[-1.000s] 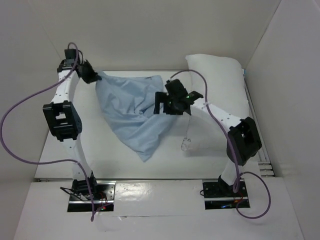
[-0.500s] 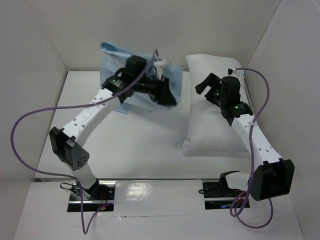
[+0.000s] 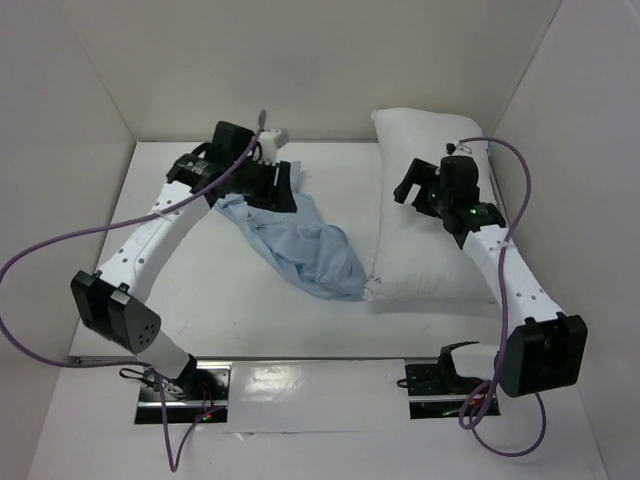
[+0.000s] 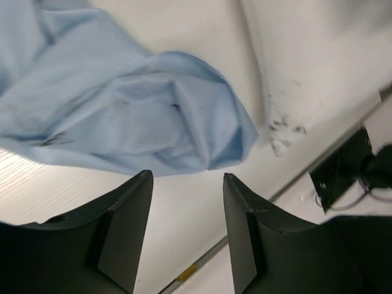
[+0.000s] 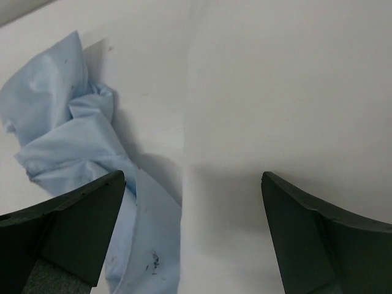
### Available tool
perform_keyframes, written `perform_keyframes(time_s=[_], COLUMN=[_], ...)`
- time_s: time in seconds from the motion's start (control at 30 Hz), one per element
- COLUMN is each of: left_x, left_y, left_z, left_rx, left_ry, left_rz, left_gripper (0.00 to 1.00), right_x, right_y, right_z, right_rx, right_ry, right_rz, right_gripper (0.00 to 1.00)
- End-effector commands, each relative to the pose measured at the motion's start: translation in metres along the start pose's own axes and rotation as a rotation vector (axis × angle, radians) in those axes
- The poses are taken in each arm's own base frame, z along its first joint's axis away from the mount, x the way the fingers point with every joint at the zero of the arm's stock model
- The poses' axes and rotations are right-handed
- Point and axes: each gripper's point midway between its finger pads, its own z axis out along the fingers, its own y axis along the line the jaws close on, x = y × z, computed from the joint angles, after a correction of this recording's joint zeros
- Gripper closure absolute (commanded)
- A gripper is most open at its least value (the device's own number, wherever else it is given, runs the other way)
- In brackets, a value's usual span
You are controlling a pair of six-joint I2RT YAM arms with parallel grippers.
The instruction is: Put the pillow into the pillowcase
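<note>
Blue pillowcase (image 3: pixel 310 250) lies crumpled against the pillow (image 3: pixel 430 265), unheld: left fingers (image 4: pixel 122 233) apart and empty, right fingers (image 5: pixel 67 226) spread wide above the pillow, presumably to grasp it.

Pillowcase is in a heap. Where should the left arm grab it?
Probably a raised fold at the far-left end of the pillowcase, from above with the open left gripper. The cloth is limp and bunched there, away from the pillow that its near end lies against.

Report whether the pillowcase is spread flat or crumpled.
Crumpled. The pillowcase lies in a wrinkled, folded heap on the table, right beside the pillow. Where its opening is, cannot tell.
</note>
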Motion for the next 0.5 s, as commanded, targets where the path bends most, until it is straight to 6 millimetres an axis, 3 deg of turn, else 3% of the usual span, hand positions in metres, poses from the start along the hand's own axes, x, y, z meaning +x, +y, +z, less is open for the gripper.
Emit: perform_keyframes(time_s=[0.0, 0.03, 0.1, 0.13, 0.17, 0.23, 0.27, 0.33, 0.37, 0.43, 0.47], left_x=[-0.008, -0.008, -0.005, 0.005, 0.009, 0.02, 0.018, 0.011, 0.019, 0.015, 0.026], left_y=[0.057, 0.084, 0.121, 0.15, 0.163, 0.192, 0.2, 0.212, 0.222, 0.23, 0.241], left_z=[0.003, 0.003, 0.009, 0.015, 0.019, 0.034, 0.04, 0.049, 0.065, 0.075, 0.087], left_rx=[-0.148, -0.21, -0.315, -0.367, -0.385, -0.388, -0.384, -0.389, -0.395, -0.397, -0.421], left_ry=[-0.06, -0.071, -0.072, -0.044, -0.034, 0.01, 0.01, 0.007, 0.045, 0.057, 0.098], left_rz=[-0.202, -0.276, -0.405, -0.485, -0.54, -0.608, -0.617, -0.635, -0.651, -0.647, -0.664], left_gripper=[0.38, 0.34, 0.32, 0.31, 0.28, 0.25, 0.23, 0.18, 0.16, 0.14, 0.14], right_x=[0.022, 0.037, 0.064, 0.077, 0.101, 0.117, 0.145, 0.164, 0.187, 0.216, 0.227], right_y=[0.03, 0.051, 0.065, 0.068, 0.085, 0.099, 0.109, 0.118, 0.124, 0.127, 0.127], right_z=[-0.004, -0.005, -0.01, -0.008, -0.016, -0.022, -0.025, -0.028, -0.031, -0.033, -0.035], right_rx=[-0.09, -0.124, -0.145, -0.131, -0.161, -0.173, -0.19, -0.199, -0.213, -0.214, -0.209], right_ry=[0.102, 0.139, 0.214, 0.244, 0.289, 0.292, 0.337, 0.362, 0.411, 0.468, 0.493], right_rz=[-0.15, -0.205, -0.281, -0.326, -0.387, -0.446, -0.489, -0.529, -0.577, -0.63, -0.644], right_gripper=[0.0, 0.0, 0.0, 0.0, 0.0, 0.0, 0.0, 0.0, 0.0, 0.0, 0.0])
